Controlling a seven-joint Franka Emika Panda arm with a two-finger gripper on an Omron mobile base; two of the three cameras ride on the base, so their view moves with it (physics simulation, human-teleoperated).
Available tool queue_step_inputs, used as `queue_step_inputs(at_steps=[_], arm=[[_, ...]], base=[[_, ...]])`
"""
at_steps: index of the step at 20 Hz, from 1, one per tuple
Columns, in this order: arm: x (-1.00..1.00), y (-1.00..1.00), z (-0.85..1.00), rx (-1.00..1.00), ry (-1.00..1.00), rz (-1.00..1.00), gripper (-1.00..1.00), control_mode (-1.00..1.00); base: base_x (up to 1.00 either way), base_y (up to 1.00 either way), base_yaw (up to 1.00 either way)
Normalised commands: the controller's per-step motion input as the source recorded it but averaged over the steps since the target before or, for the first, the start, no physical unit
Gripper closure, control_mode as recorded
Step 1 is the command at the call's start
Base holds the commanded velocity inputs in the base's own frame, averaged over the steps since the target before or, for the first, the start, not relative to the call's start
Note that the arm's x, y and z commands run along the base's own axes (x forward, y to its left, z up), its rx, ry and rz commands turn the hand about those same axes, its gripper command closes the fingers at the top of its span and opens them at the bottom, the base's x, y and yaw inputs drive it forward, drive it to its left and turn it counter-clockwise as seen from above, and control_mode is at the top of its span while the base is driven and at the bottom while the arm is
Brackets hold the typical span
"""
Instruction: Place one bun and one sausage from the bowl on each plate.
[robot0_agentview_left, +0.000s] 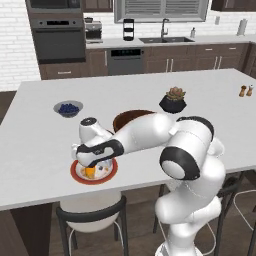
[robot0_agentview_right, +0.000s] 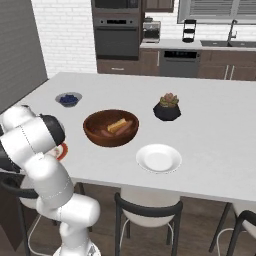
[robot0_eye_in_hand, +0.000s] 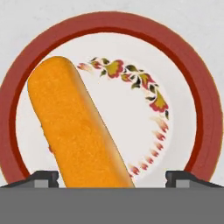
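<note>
The red-orange rimmed plate (robot0_eye_in_hand: 202, 100) lies straight under my gripper (robot0_eye_in_hand: 111, 177), near the counter's front edge (robot0_agentview_left: 80, 178). A long golden bun (robot0_eye_in_hand: 72, 127) rests slantwise on its left half, also visible beneath the hand (robot0_agentview_left: 89, 172). My fingertips (robot0_eye_in_hand: 43, 177) stand wide apart on either side of the bun's near end without touching it, so the gripper is open. The dark wooden bowl (robot0_agentview_right: 110, 129) holds another bun (robot0_agentview_right: 118, 125) and sausages (robot0_agentview_right: 107, 133); my arm partly covers it (robot0_agentview_left: 131, 116). The plain white plate (robot0_agentview_right: 158, 159) sits to the bowl's right.
A small grey bowl of blueberries (robot0_agentview_left: 68, 108) stands to the far left. A black plant pot (robot0_agentview_right: 167, 111) is behind the white plate. Two shakers (robot0_agentview_left: 246, 90) are at the far right. Dark-framed chairs (robot0_agentview_right: 149, 207) line the near counter edge.
</note>
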Motion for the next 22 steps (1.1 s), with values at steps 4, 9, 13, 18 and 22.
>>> queue_step_inputs(at_steps=[4, 9, 13, 18, 22], arm=[[-0.57, -0.49, 0.76, 0.00, -0.13, -0.05, -1.00, -1.00], [-0.05, -0.88, 1.00, 0.05, -0.04, -0.09, -1.00, -1.00], [0.61, -0.99, 0.88, 0.04, 0.04, -0.09, -1.00, -1.00], [0.90, -0.85, 0.47, 0.00, 0.05, -0.03, -1.00, -1.00], [0.86, -0.55, 0.05, -0.03, 0.02, 0.00, -1.00, -1.00]], base=[[0.00, 0.00, 0.00], [0.00, 0.00, 0.00], [0.00, 0.00, 0.00], [0.00, 0.00, 0.00], [0.00, 0.00, 0.00]])
